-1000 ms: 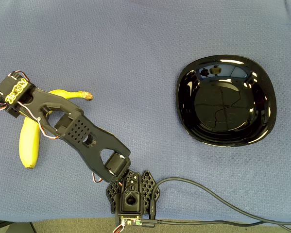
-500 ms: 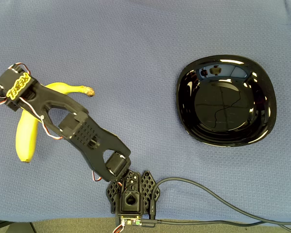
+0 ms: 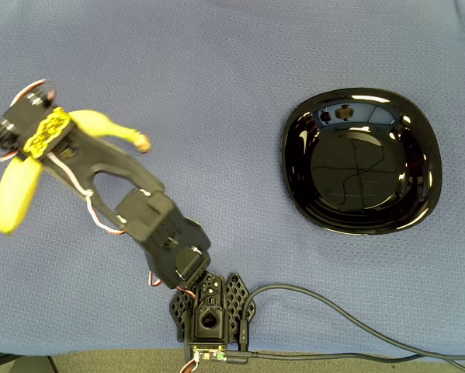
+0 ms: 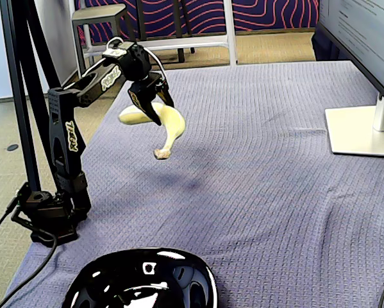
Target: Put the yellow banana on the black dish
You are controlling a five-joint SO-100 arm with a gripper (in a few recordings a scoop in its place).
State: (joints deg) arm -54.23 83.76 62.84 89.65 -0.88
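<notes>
Yellow banana (image 3: 19, 189) shows from overhead at far left, pinched near its middle by the closed gripper (image 3: 52, 138), well apart from the black dish (image 3: 362, 161) at right. From the fixed view, the banana (image 4: 168, 125) hangs clear above the blue cloth (image 4: 262, 160). Carrying looks underway; next it needs swinging over the dish (image 4: 143, 281) and lowering.
</notes>
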